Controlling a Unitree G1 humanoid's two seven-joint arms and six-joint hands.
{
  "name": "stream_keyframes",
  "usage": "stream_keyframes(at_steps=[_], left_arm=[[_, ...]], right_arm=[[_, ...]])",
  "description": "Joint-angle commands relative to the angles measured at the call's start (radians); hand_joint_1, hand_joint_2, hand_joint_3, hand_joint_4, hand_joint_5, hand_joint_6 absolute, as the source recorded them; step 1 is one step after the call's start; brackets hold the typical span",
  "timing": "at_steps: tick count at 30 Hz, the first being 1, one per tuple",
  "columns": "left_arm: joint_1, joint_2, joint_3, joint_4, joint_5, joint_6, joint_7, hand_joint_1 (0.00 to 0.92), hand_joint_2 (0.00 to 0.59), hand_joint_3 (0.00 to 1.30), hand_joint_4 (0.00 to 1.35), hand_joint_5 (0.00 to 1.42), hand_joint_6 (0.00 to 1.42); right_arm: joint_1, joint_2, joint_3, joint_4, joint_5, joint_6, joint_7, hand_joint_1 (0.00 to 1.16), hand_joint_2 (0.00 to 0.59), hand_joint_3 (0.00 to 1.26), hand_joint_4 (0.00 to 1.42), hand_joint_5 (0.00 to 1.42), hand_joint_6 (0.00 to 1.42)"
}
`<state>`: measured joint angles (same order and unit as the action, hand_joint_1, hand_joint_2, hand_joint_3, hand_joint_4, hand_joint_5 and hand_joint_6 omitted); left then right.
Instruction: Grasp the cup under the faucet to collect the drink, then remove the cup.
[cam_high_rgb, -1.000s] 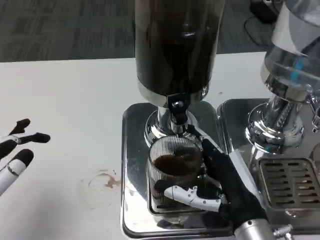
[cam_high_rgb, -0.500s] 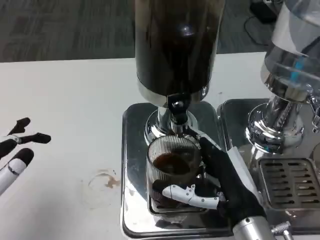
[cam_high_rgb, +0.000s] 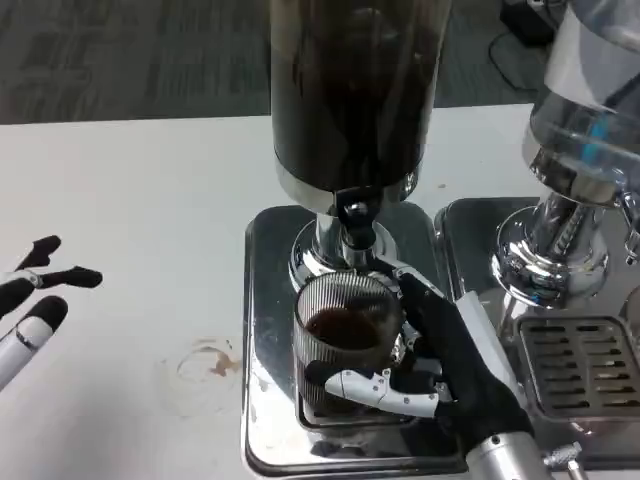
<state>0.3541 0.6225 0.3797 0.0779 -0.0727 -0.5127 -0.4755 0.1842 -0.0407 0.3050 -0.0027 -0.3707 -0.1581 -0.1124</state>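
1. Tabletop (cam_high_rgb: 130, 180): white, with a faint brown ring stain (cam_high_rgb: 205, 365) left of the dispenser base.
2. Drink dispenser (cam_high_rgb: 350, 90): dark liquid in its tank, standing on a chrome drip tray (cam_high_rgb: 265, 300); faucet (cam_high_rgb: 352, 225) directly above the cup.
3. Right hand (cam_high_rgb: 430, 365): fingers wrapped around the cup, gripping it.
4. Left hand (cam_high_rgb: 35, 300): at the left edge, fingers apart, holding nothing.
5. Cup (cam_high_rgb: 345, 335): ribbed glass, upright on the tray under the faucet, holding dark drink.

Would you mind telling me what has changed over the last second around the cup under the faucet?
Very little: the right hand, holding the ribbed cup, closed its fingers tighter around it, under the faucet. The dark drink level looks about the same. The left hand stayed open above the table.
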Motion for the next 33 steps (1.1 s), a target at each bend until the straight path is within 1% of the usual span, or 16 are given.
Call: stream_keyframes(at_steps=[1,11,18,21,23,26,33], left_arm=[[-0.001,-0.004,0.002,-0.001,0.003,0.007,0.010,0.000,0.252,0.33,0.01,0.02,0.00],[-0.004,-0.006,-0.002,0.002,0.004,0.006,0.009,0.000,0.247,0.33,0.01,0.02,0.00],[-0.007,-0.007,-0.004,0.004,0.005,0.008,0.010,0.000,0.247,0.33,0.01,0.02,0.00],[-0.007,-0.007,-0.004,0.004,0.005,0.009,0.009,0.000,0.246,0.33,0.00,0.02,0.00],[-0.005,-0.008,-0.003,0.003,0.003,0.010,0.008,0.000,0.246,0.33,0.00,0.02,0.00],[-0.003,-0.008,-0.002,0.003,0.002,0.010,0.008,0.000,0.246,0.33,0.00,0.02,0.00],[-0.018,-0.008,-0.012,0.014,0.002,0.008,0.004,0.000,0.246,0.32,0.00,0.02,0.00]], right_arm=[[-0.001,0.003,0.005,-0.002,-0.014,-0.020,-0.019,0.96,0.158,0.25,0.54,0.85,1.28],[0.006,0.006,0.008,-0.018,-0.050,-0.033,-0.064,0.97,0.151,0.27,0.54,0.88,1.31],[0.009,0.007,0.011,-0.022,-0.048,-0.043,-0.077,1.00,0.144,0.28,0.56,0.88,1.35],[0.010,0.008,0.013,-0.030,-0.058,-0.043,-0.083,1.00,0.143,0.28,0.57,0.88,1.35],[0.011,0.006,0.014,-0.037,-0.068,-0.041,-0.088,1.01,0.132,0.29,0.58,0.89,1.37],[0.016,0.012,0.006,-0.043,-0.059,-0.034,-0.088,1.01,0.130,0.30,0.58,0.90,1.37],[0.021,0.014,-0.007,-0.059,-0.071,-0.031,-0.104,1.02,0.117,0.30,0.59,0.89,1.38]])
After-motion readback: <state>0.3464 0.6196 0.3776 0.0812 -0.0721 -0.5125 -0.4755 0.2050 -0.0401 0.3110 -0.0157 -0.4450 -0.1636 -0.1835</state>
